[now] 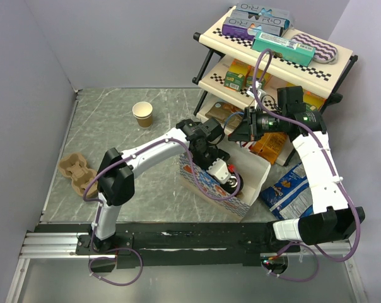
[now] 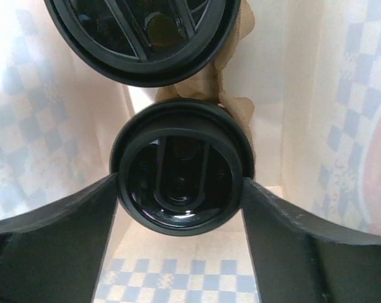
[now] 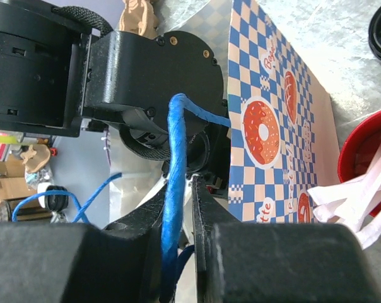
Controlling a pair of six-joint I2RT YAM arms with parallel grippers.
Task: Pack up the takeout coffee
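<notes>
Currently I am working on the placing step. My left gripper [image 2: 180,189] is reaching down inside the paper bag [image 1: 197,180], and its two fingers are opening around the near lidded cup [image 2: 181,167] at the level of its black lid, so it is letting go of this cup. The other lidded cup [image 2: 143,38] is sitting just beyond it in the same bag, and a piece of brown cardboard carrier [image 2: 233,88] is showing beside them. I cannot tell whether the near cup is fully seated in the carrier, because the lid is hiding everything below.

My right gripper [image 3: 178,211] is helping. Its fingers are closed together on the blue handle [image 3: 176,145] of the bag, and I think they are holding the mouth open.

I am judging that the packing is almost finished. The next move is asking for a gentle lift of the left fingers clear of the cup. I should be opening them only a little more, since the bag walls are close on both sides, and lifting straight up so the lid is not caught.
</notes>
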